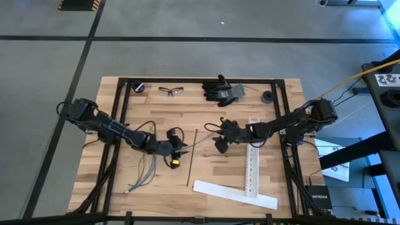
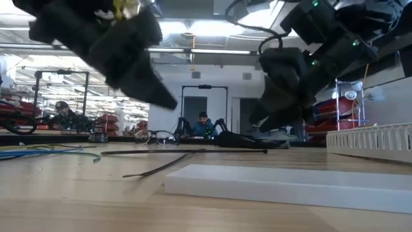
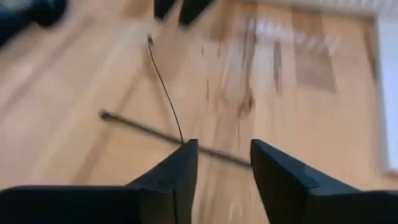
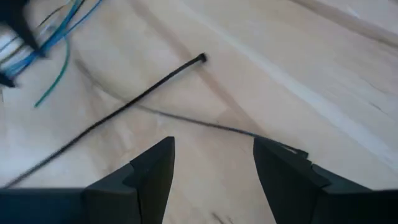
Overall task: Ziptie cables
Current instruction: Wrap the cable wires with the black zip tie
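Black, stiff, featherlight zipties (image 4: 143, 93) flat on the counter (image 1: 212, 169), crossing just ahead of both parted, empty jaws; likely slippery, best pinched mid-length; limp cables (image 1: 142, 172) well aside of left gripper (image 1: 176, 156) and right gripper (image 1: 220, 145).

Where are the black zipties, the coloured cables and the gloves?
zipties (image 1: 189, 159), high view, middle of the straight strip.
cables (image 1: 142, 175), high view, middle of the bundle.
gloves (image 1: 222, 90), high view, palm.

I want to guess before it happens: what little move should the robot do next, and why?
Probably lower the left gripper onto the zipties. Its fingers are open and empty, both black strips lie crossed on the table just ahead, and the cables lie loose.
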{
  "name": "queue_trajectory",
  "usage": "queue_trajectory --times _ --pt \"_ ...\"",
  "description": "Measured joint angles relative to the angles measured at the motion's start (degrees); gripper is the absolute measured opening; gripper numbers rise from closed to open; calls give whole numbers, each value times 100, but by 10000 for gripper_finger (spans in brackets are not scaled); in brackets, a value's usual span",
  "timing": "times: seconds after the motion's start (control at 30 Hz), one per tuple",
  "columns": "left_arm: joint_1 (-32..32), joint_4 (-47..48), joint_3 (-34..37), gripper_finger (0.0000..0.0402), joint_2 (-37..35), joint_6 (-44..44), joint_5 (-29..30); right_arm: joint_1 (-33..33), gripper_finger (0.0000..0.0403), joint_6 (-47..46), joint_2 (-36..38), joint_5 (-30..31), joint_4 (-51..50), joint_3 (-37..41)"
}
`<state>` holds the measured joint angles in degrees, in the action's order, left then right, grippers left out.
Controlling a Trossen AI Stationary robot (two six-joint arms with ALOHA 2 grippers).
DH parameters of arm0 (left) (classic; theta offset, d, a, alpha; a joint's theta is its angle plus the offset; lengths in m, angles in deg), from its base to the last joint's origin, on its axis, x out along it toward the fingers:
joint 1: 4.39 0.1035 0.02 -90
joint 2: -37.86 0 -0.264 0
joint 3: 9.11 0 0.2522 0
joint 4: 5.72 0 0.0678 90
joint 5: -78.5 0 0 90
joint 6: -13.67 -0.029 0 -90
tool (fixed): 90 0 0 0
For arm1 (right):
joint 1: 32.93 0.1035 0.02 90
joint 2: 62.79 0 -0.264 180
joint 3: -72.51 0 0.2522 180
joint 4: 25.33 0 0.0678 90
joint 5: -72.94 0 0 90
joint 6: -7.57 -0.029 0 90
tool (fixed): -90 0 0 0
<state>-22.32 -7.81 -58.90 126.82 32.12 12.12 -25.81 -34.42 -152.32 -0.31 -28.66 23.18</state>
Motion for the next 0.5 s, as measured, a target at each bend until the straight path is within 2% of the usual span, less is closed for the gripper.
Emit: queue_trajectory --times 0.13,0.3,0.5 --pt "66 2 0 159 420 -119 -63 1 204 347 -63 24 -47 1" --pt "178 -5 0 160 898 -157 -52 -2 204 632 -84 63 -43 -7" --pt "321 -107 -20 117 1168 -224 -29 3 204 798 -84 68 -46 -4"
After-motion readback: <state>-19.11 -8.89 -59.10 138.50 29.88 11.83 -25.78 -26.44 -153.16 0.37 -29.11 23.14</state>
